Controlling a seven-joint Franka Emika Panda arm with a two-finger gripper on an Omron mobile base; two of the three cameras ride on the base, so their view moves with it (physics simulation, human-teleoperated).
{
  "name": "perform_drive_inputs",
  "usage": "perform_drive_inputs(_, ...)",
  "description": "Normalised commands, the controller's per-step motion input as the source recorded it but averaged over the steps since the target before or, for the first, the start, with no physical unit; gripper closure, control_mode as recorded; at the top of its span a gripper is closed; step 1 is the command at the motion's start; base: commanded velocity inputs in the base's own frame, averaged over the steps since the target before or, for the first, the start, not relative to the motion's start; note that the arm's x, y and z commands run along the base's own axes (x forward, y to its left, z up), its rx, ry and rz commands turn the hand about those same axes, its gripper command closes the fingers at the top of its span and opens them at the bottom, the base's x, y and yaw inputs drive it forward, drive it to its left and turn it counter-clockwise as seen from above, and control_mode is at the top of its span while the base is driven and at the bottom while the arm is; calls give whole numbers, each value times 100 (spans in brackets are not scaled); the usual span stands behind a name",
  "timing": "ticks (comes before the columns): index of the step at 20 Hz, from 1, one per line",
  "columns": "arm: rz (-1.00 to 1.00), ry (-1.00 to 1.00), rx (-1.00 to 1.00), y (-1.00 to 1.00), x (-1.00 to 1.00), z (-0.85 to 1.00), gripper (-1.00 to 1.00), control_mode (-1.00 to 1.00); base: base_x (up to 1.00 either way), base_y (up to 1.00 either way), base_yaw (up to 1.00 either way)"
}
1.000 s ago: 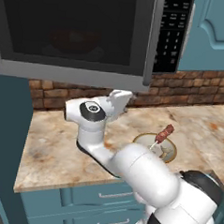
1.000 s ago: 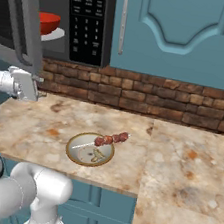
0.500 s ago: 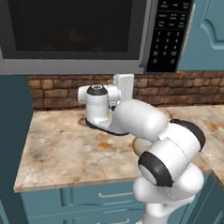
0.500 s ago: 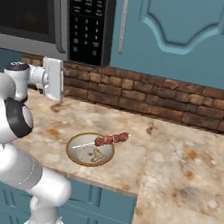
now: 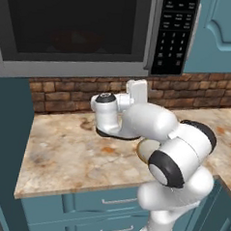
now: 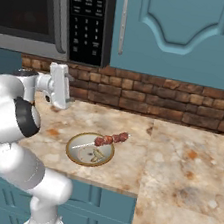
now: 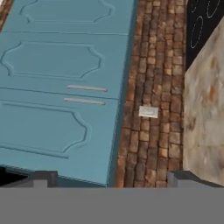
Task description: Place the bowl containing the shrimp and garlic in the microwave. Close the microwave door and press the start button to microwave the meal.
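- Microwave door [image 5: 74, 30] looks shut flush with the microwave [image 6: 52, 50]. A dim reddish shape behind the tinted window is probably the bowl [image 5: 76, 38]. The shrimp and garlic cannot be made out through the glass.
- Judged from that, the step in hand is pressing the start button on the black keypad panel [image 5: 174, 34]. The buttons are too small here to tell which one is start.
- The claw [image 7: 112, 178] is spread wide and holds nothing; its two dark fingertips [image 7: 43, 177] stand far apart.
- The hand hovers over the back edge of the surface [image 6: 178, 158], close to the brick wall [image 6: 151, 102] and below the keypad panel. It faces along the wall towards the blue cabinet doors [image 7: 61, 87], not towards the buttons.
- To do this well, raise the hand and turn it to face the panel. Closing the claw first would give one firm tip to press with, so a neighbouring key is not caught.
- Push straight in, gently and briefly, then back off.
- Keep the elbow clear of the tan plate [image 6: 89, 150] and its skewer [image 6: 111, 139] near the front edge of the surface.
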Motion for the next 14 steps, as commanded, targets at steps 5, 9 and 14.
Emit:
perform_drive_inputs(5,16,10,0,-38,-100,25,-100,-100,0,0,0)
perform_drive_inputs(9,29,16,0,0,-93,85,-100,-100,0,0,0)
perform_drive_inputs(14,33,19,8,1,-42,100,-100,-100,0,0,0)
